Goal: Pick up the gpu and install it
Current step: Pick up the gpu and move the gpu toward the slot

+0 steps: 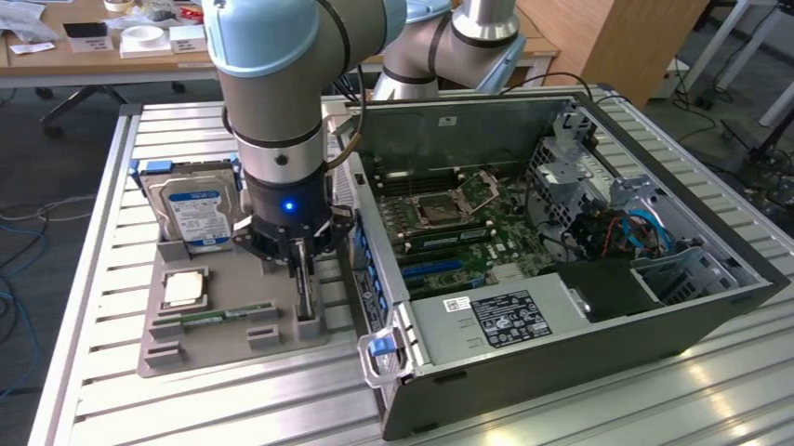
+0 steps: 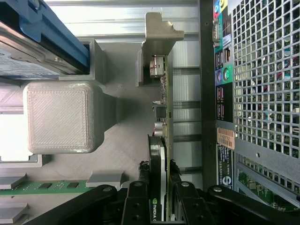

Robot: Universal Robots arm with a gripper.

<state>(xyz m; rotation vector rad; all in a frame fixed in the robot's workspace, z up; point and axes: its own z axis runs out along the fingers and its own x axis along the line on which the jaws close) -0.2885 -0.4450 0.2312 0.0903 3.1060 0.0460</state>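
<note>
Slatted metal table (image 1: 106,200) carries everything. On the exterior view's right lies the open case (image 1: 596,321). On its left sits a grey tray (image 1: 230,346), with a hard drive (image 1: 196,209) standing at its far end. The arm (image 1: 279,93) reaches down between them.

The gpu (image 2: 162,136) stands on edge in the tray's slotted posts, along the side nearest the case and just beside its rear panel. The gripper (image 2: 157,199) is clamped on the gpu near its upper edge, one finger on the black cooler face and one on the green board face.

The step in hand looks like the pick. To do it well, the clamp should sit square on both faces. The card should come straight up out of the posts without tilting, since leaning could jam it in the slots or scrape it against the case.
</note>
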